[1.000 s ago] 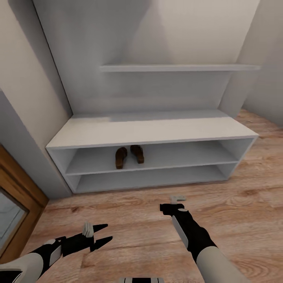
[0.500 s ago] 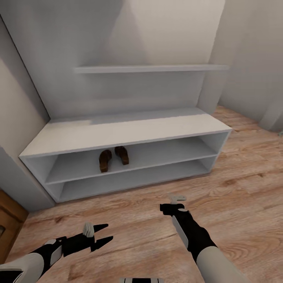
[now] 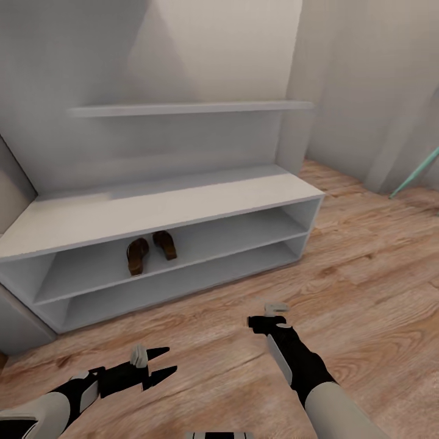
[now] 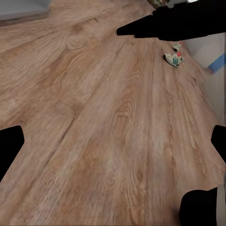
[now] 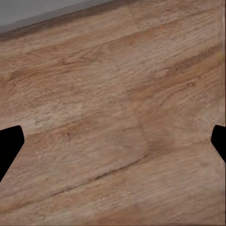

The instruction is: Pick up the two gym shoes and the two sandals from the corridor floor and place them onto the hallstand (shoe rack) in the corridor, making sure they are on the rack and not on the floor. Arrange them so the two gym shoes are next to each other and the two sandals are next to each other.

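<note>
Head view: the two sandals (image 3: 150,250) are seen side by side on the upper tier of the rack (image 3: 177,204); the left gripper (image 3: 160,369) is held spread and empty above the floor (image 3: 366,256), while the right gripper (image 3: 269,316) cannot be judged

Left wrist view: two gym shoes (image 4: 174,56) lie far off on the floor, near each other

Right wrist view: fingertips (image 5: 9,143) are set wide apart, nothing between them

Two brown sandals (image 3: 151,250) sit on the hallstand (image 3: 158,207). Two gym shoes (image 4: 174,55) lie on the corridor floor (image 4: 103,132). Two arms, each with one tool.
</note>
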